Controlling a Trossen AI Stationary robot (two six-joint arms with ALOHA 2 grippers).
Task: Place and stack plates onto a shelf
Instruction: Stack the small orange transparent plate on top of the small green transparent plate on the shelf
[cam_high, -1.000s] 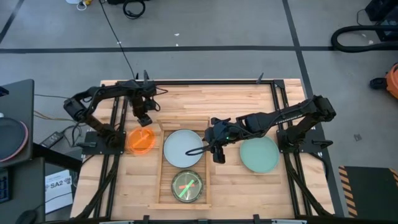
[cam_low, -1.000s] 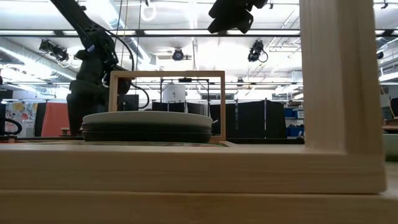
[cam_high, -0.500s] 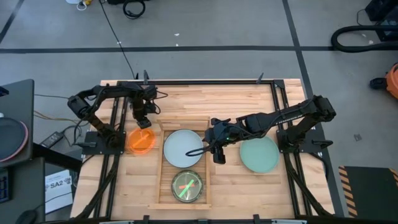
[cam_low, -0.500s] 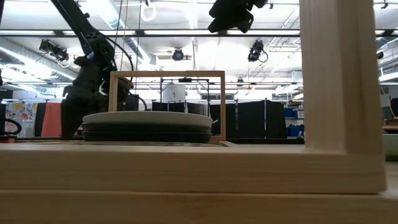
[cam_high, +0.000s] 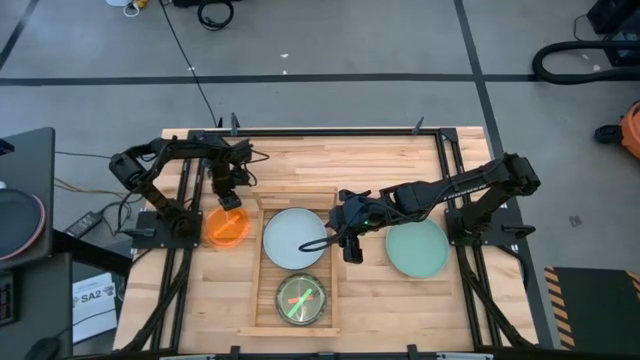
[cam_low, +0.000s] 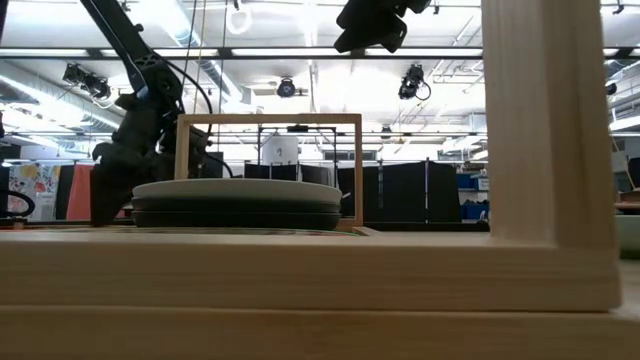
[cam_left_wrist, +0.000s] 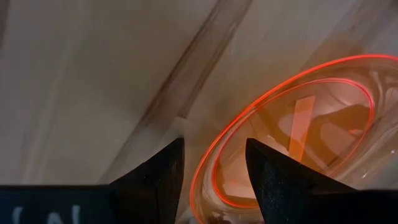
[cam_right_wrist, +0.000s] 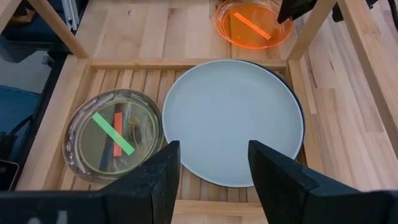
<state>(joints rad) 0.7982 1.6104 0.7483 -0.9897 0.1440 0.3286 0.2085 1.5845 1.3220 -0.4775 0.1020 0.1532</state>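
Note:
The orange translucent plate (cam_high: 227, 227) lies flat on the table, left of the shelf (cam_high: 261, 262). My left gripper (cam_high: 229, 197) is low over the plate's far rim and open; in the left wrist view one finger (cam_left_wrist: 155, 180) stands outside the rim (cam_left_wrist: 200, 177) and the other (cam_left_wrist: 280, 180) inside. On the shelf a pale blue-white plate (cam_high: 297, 238) tops a stack of dark plates (cam_low: 237, 214), with a green translucent plate (cam_high: 301, 300) nearer. My right gripper (cam_high: 349, 246) hangs open above the shelf's right rim. A mint green plate (cam_high: 416, 249) lies on the table to the right. My left gripper comes at the orange plate's far rim (cam_left_wrist: 200, 177) from above, pointing down, with one finger on each side of the rim. Whether either finger touches the plate I cannot tell. The plate lies flat on the table.
Wooden frame posts (cam_right_wrist: 311, 28) stand beside the shelf's far corners, and one thick post (cam_low: 545, 150) fills the low view's right. The shelf's raised rim (cam_right_wrist: 186, 62) separates the orange plate from the stack. Bare planks lie at the table's far side (cam_high: 330, 160).
My left gripper has come down and a little toward the table's near edge, onto the far rim of the orange plate. The right arm and all plates have kept still.

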